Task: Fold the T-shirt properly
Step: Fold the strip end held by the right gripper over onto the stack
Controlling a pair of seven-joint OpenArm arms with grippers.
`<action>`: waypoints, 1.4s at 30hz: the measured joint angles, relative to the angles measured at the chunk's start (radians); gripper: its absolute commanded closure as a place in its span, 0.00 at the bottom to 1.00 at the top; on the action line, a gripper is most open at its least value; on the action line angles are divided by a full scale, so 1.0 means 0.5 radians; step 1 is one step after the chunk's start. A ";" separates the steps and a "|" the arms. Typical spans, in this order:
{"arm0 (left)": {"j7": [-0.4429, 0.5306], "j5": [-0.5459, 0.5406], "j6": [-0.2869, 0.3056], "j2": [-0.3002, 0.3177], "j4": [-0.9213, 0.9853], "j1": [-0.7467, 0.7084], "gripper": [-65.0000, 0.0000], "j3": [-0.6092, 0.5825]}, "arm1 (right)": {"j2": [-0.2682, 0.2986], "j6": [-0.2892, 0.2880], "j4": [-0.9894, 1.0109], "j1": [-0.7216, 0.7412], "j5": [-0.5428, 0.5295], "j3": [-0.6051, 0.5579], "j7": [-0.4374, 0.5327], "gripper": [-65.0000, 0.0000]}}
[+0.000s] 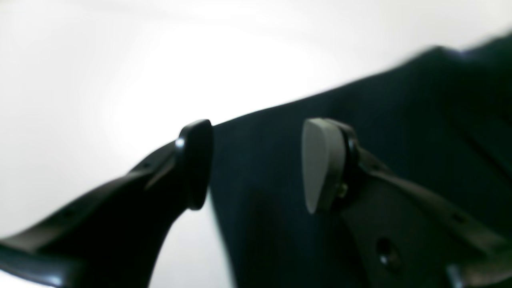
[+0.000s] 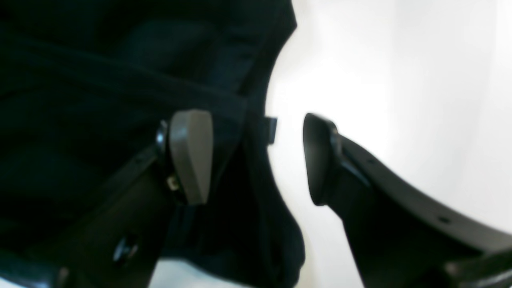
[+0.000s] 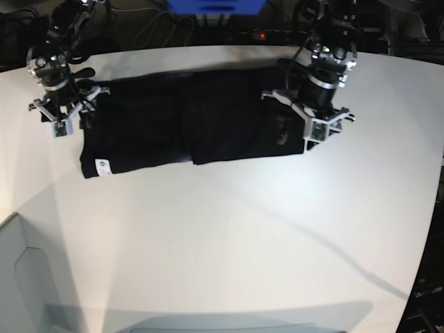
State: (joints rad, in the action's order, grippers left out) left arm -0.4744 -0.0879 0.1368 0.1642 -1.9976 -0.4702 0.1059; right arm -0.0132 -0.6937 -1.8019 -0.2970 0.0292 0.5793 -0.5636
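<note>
The black T-shirt (image 3: pixel 180 121) lies as a long folded band across the far half of the white table (image 3: pixel 229 236), with a small white tag (image 3: pixel 102 165) at its near left corner. My right gripper (image 3: pixel 66 114) hovers over the band's left end. In the right wrist view this gripper (image 2: pixel 256 156) is open, its jaws straddling the shirt's edge (image 2: pixel 224 100) and a small dark tab (image 2: pixel 271 130). My left gripper (image 3: pixel 312 121) is over the band's right end. Seen from the left wrist, the gripper (image 1: pixel 256 164) is open, with cloth (image 1: pixel 280 224) behind the gap.
A blue object (image 3: pixel 215 5) and cables sit beyond the table's far edge, near a red light (image 3: pixel 260 35). A pale grey panel (image 3: pixel 28 277) shows at the bottom left. The table's curved edge (image 3: pixel 431 229) runs down the right.
</note>
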 measured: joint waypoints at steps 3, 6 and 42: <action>0.004 -0.263 0.006 -0.007 0.019 -0.015 0.47 0.282 | -0.001 0.000 0.061 0.020 -0.001 -0.003 0.005 0.43; 0.014 -0.513 -0.006 0.011 0.143 -0.016 0.47 0.459 | -0.002 0.000 0.156 0.048 0.004 -0.003 0.000 0.43; -0.001 -0.589 -0.024 -0.094 0.695 0.325 0.47 0.152 | -0.079 -0.003 -0.119 0.040 -0.008 0.032 -0.001 1.00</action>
State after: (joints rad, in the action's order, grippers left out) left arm -0.4747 -0.3824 0.1246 0.1173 -1.6501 -0.3077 0.1818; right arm -0.0525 -0.6952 -1.8614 -0.2771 0.0254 0.5953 -0.5640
